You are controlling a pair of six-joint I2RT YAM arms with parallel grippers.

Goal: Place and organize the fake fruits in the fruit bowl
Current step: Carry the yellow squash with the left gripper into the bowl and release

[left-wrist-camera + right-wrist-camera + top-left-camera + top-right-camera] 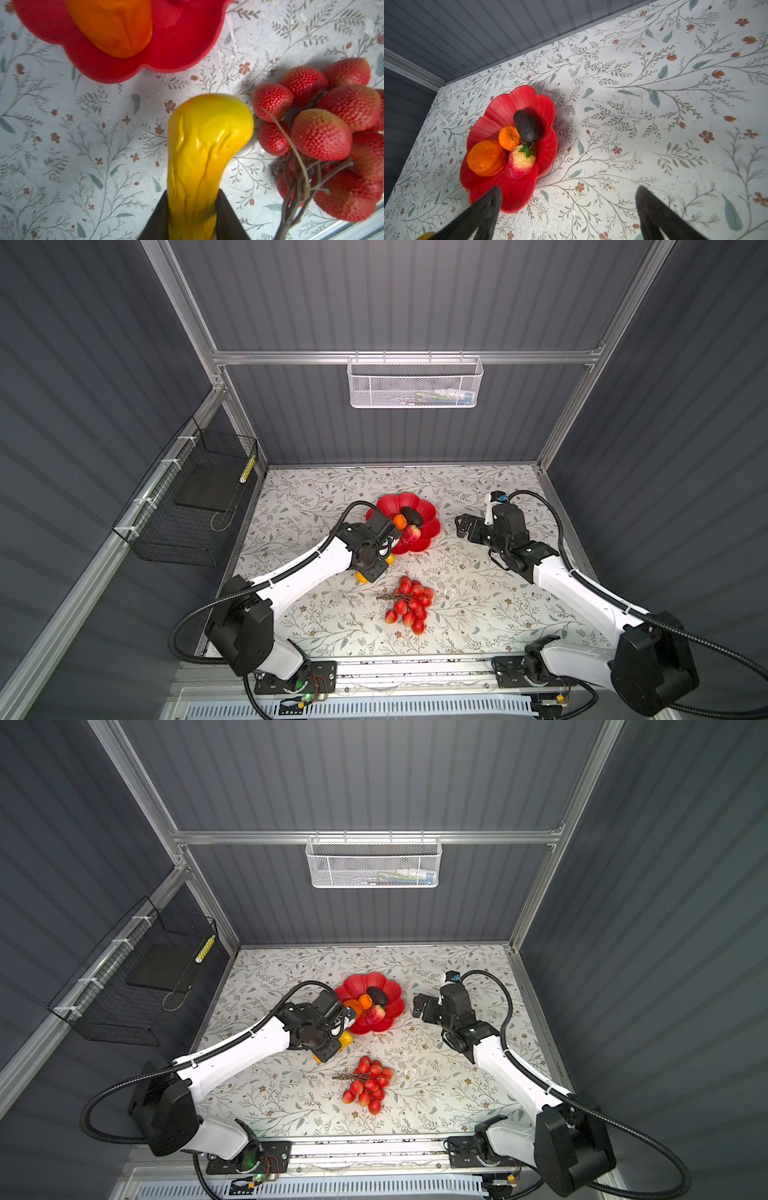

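1. Far left of both top views: black wire basket, fixed to side wall, clear of the work area.
2. L gripper, left of ctr, points down. Its black fingers are clamped on the yellow oblong plastic fruit, whose skin is creased at the grip. The fruit sits just outside the bowl's lower-left edge. Contact w/ floral-print tabletop: cannot tell.
3. Ctr: glossy red flower-shaped bowl holds four items, close together:
   - large orange round fruit
   - small wrinkled orange round fruit
   - dark oval avocado
   - red-and-cream strawberry w/ green cap
4. Below the bowl, lower ctr: red grape-type bunch on brown stem, lying on the tabletop, apart from the bowl.
5. R gripper, right of the bowl: jaws spread wide, nothing between them, near the bowl rim w/o touching.
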